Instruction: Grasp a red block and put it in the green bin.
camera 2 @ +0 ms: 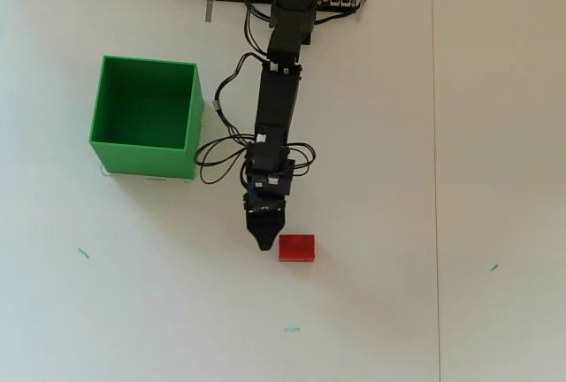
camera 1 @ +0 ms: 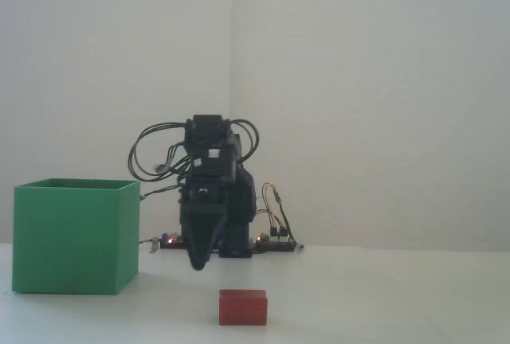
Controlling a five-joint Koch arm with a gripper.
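The approach step is in hand: nothing is grasped yet. In the overhead view the red block [camera 2: 296, 248] lies flat on the white table [camera 2: 398, 223], well apart from the green bin [camera 2: 146, 117], which sits toward ten o'clock from it. The gripper [camera 2: 263, 242] points down just beside the block, at its nine o'clock, and in the fixed view its tip [camera 1: 197, 264] hangs above the tabletop. Its jaws look pressed to a single point, holding nothing. Next, I judge, it must shift toward three o'clock over the block, spread its jaws, and descend.
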